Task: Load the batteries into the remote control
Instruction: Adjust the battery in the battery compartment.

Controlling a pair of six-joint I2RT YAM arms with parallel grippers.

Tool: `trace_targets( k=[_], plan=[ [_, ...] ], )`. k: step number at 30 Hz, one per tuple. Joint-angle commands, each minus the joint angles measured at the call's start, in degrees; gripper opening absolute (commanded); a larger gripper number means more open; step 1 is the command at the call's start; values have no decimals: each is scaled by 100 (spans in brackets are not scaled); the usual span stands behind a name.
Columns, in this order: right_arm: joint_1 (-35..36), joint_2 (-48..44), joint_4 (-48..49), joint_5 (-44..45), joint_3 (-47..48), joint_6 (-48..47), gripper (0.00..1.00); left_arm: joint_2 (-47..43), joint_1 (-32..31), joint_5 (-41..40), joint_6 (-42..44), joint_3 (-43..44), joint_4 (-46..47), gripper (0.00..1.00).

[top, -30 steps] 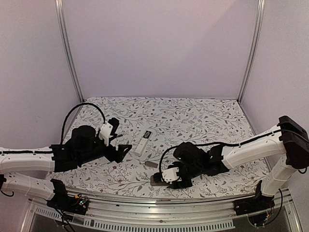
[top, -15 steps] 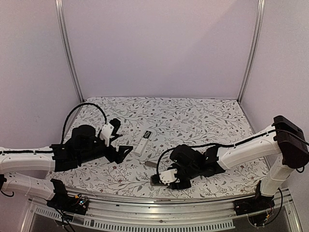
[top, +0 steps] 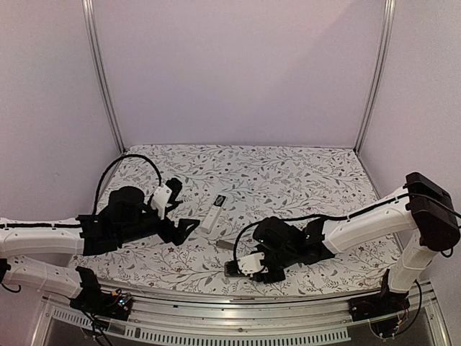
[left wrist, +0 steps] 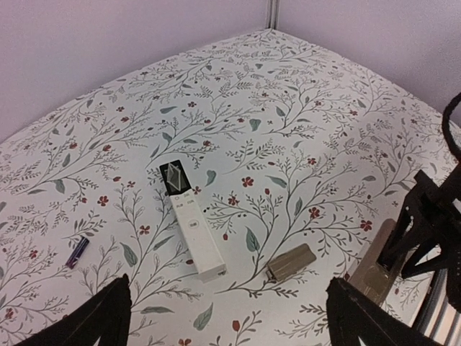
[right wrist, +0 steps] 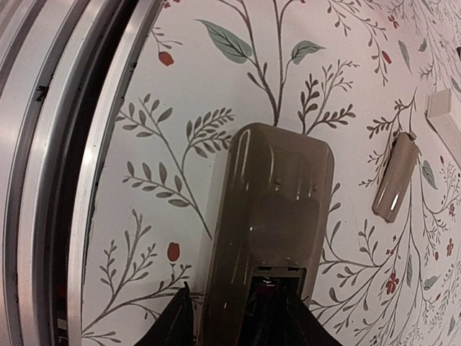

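Fingers of the left gripper (top: 184, 205) stood wide apart and empty, hovering over the left part of the floral-patterned table (top: 302, 180). Below them in the left wrist view lay one slim dark-and-red cylindrical battery (left wrist: 78, 252), alone on the cloth and well apart from everything else. Right of it was a long white plastic remote (left wrist: 191, 220), face up, then a small loose taupe plastic cover (left wrist: 291, 262). Furthest right, close to the metal rail at the table's near edge, lay a taupe plastic remote (right wrist: 270, 216), back up, with a dark opening at its near end. The right gripper (top: 243, 267) sat low over that end, its fingers (right wrist: 175, 321) partly apart on either side of the body. Whether they already pressed it could not be told.

The risks seemed to lie in two places. A squeeze so near one end, off the remote's middle, could swivel it or push it towards the rail. Fingers sitting beside the opening might also block the way in. The battery, round and thin, would probably roll away from an uneven pinch, and only one was visible outside the remote.
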Motion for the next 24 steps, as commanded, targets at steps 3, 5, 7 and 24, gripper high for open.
trace_targets(
  k=[3, 5, 7, 24],
  plan=[
    [33, 169, -169, 142, -63, 86, 39, 77, 82, 88, 72, -16, 67, 94],
    [35, 166, -200, 149, -63, 93, 36, 89, 83, 87, 79, -12, 72, 94],
    [35, 154, -212, 144, -63, 109, 33, 94, 90, 92, 79, -18, 80, 94],
    [40, 143, -277, 58, -49, 211, 24, 124, 88, 70, 86, -35, 94, 94]
  ],
)
